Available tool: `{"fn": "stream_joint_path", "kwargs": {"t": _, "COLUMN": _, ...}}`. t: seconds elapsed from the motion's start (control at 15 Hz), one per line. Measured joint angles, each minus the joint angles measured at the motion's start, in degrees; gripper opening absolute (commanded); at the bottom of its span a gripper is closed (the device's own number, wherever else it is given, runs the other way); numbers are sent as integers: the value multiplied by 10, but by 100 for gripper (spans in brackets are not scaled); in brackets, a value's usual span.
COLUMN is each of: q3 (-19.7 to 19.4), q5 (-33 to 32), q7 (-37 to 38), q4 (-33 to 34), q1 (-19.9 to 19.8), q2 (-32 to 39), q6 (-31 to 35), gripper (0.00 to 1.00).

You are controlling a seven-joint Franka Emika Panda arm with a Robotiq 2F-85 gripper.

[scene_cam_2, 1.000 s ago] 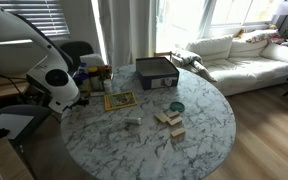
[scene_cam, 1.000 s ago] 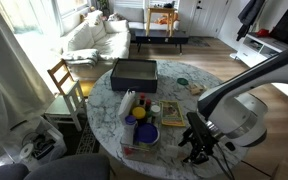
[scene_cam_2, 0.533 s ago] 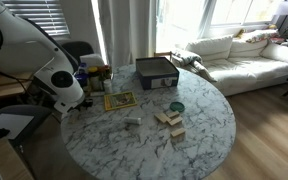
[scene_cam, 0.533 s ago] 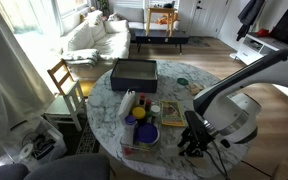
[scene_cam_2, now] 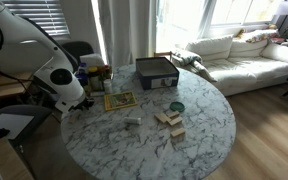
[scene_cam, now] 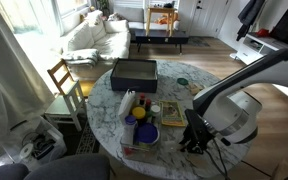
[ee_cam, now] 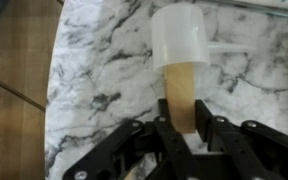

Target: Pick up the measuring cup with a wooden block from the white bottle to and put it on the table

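**Table** (ee_cam: 94, 60): round white marble with grey veins. It fills most of the wrist view, with its edge down the left side and floor beyond.

**Arm** (scene_cam: 239, 100): white, at lower right in an exterior view, reaching to the table's rim.

**Gripper** (ee_cam: 189, 135): bottom centre of the wrist view. The jaws are drawn in against both sides of the wooden block and appear to pinch it.

**White bottle** (scene_cam: 130, 103): left of centre in an exterior view, well apart from the gripper.

**Measuring cup** (ee_cam: 184, 35): white, at top centre of the wrist view, straight up-frame from the gripper and over bare marble. Whether it rests on the marble or hangs above it cannot be told.

**Wooden block** (ee_cam: 184, 90): its long axis runs up the frame, from between the jaws into the cup. The set-down probably turns on keeping this line.

**Handle** (ee_cam: 229, 50): points to frame right, crosswise to the block.
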Motion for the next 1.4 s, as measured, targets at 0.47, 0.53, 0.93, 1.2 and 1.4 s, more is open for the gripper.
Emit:
{"fn": "stream_joint_path", "kwargs": {"t": 0.47, "q3": 0, "q5": -20, "q7": 14, "q4": -66, "q1": 2, "q2": -64, "q6": 45, "gripper": 7}}
{"fn": "stream_joint_path", "kwargs": {"t": 0.53, "q3": 0, "q5": -20, "q7": 15, "q4": -79, "q1": 2, "q2": -79, "q6": 46, "gripper": 7}}
{"fn": "stream_joint_path", "kwargs": {"t": 0.93, "q3": 7, "q5": -24, "q7": 44, "q4": -151, "q1": 3, "q2": -144, "q6": 44, "gripper": 7}}
{"fn": "stream_joint_path", "kwargs": {"t": 1.2, "q3": 21, "q5": -10, "q7": 65, "q4": -169, "q1": 10, "q2": -160, "q6": 44, "gripper": 7}}
{"fn": "stream_joint_path", "kwargs": {"t": 1.4, "q3": 29, "q5": 16, "q7": 69, "q4": -164, "q1": 13, "q2": -162, "q6": 44, "gripper": 7}}
